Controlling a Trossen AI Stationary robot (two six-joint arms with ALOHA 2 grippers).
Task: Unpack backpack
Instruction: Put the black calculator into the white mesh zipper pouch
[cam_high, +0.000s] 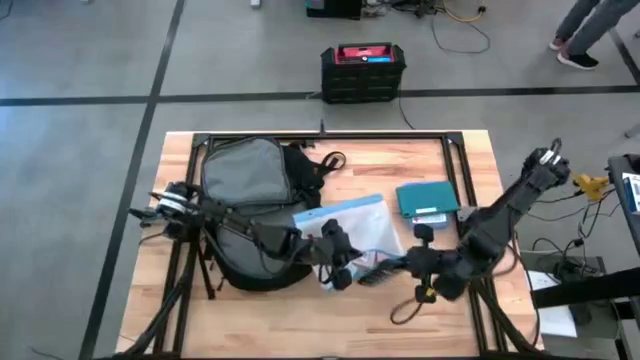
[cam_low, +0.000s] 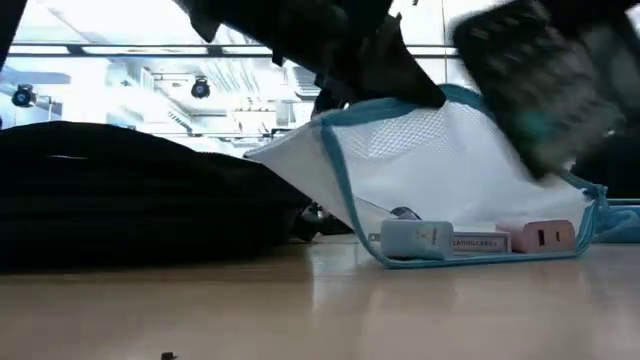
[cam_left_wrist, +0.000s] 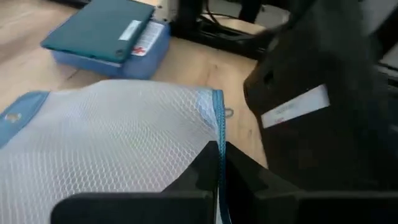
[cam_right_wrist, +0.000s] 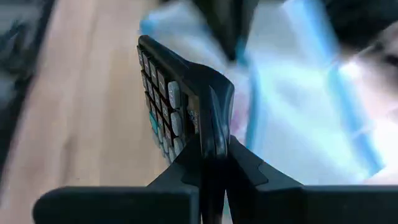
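The black backpack (cam_high: 250, 200) lies on the left half of the table, grey lining up. To its right is a white mesh pouch with blue trim (cam_high: 350, 222), with small chargers (cam_low: 415, 238) inside it. My left gripper (cam_high: 335, 260) reaches over the backpack and is shut on the pouch (cam_left_wrist: 124, 130). My right gripper (cam_high: 395, 268) comes from the right and is shut on a dark calculator (cam_right_wrist: 180, 93) just beside the pouch. My left gripper pinches the pouch's blue-trimmed edge (cam_left_wrist: 219, 134) between its two fingers. That edge is raised, and the pouch slants down to its lower edge (cam_low: 480, 262), which rests on the table with the chargers in it. My right gripper pinches the calculator by one narrow end (cam_right_wrist: 214, 134) between its two fingers. The calculator stands edge-on in the hold, its keys (cam_right_wrist: 163, 93) facing sideways. In the low view it hangs blurred (cam_low: 540, 80), clear of the table.
A teal case on a blue base (cam_high: 428, 200) lies at the right rear of the table. A loose cable (cam_high: 410, 305) curls near the front edge. A black box with a red top (cam_high: 362, 72) stands on the floor behind. A person's legs (cam_high: 590, 30) show far right.
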